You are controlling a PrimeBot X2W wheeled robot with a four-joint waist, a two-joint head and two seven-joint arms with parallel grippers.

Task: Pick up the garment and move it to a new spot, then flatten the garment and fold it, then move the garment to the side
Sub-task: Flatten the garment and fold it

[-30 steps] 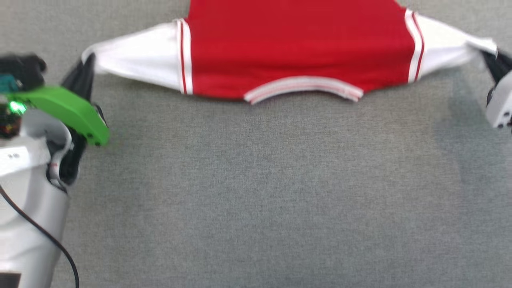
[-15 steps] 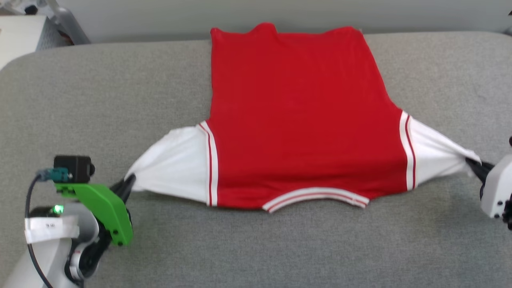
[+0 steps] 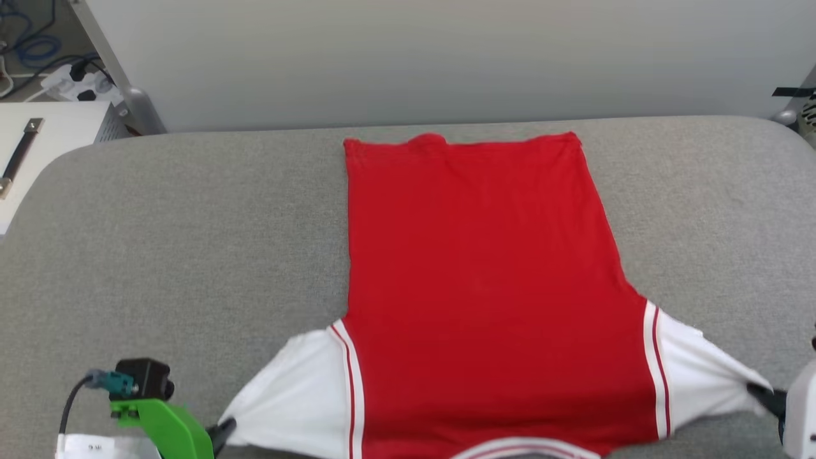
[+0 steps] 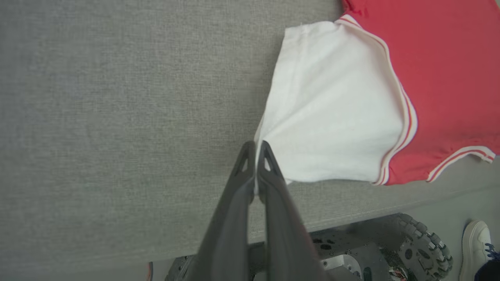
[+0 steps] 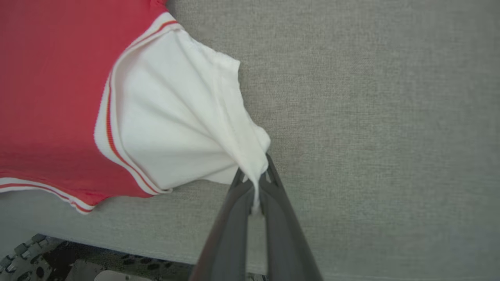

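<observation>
The garment [image 3: 484, 287] is a red shirt with white short sleeves and striped trim, spread plain side up on the grey table [image 3: 191, 223], hem far, collar near. My left gripper [image 3: 224, 428] is shut on the edge of its left white sleeve [image 4: 332, 109]; in the left wrist view the left gripper [image 4: 256, 145] pinches the cloth between its tips. My right gripper [image 3: 762, 392] is shut on the right white sleeve [image 5: 183, 121], which bunches into the closed tips of the right gripper [image 5: 256, 175]. Both sleeves are pulled outward.
A pale wall panel [image 3: 446, 57] stands behind the table's far edge. At the far left are a white cabinet [image 3: 38, 140] and cables on the floor [image 3: 32, 44]. Below the table's near edge show the robot's wheeled base [image 4: 422, 242] and a person's white shoe [image 4: 478, 242].
The head camera has tilted up, so the whole picture slid down and the table's far edge and wall came into view. Both grippers stay shut on the sleeves; the shirt lies longer across the table.
</observation>
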